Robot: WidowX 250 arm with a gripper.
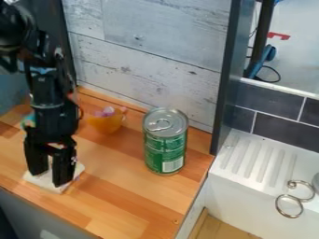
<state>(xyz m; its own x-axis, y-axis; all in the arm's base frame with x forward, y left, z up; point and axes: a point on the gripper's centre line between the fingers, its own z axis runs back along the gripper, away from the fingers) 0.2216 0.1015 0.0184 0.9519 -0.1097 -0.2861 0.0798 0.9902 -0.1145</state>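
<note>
Although the gripper (50, 179) hangs low with its two fingers spread apart, right over the flat white piece (45, 182), we see nothing clasped between them. We judge that the approach is made but the hold is not: the piece lies on the wooden counter (115, 196) directly beneath the fingertips, unlifted. Behind the gripper and off to its side we see an orange cup (106, 123); farther across stands a green can (165, 151), upright and untouched.

Can, glossy metal lid (165, 122).
Surface (118, 198): smooth wood; wall panel (149, 56): rough-looking, matt wood; rings (289, 206): shiny metal.
</note>
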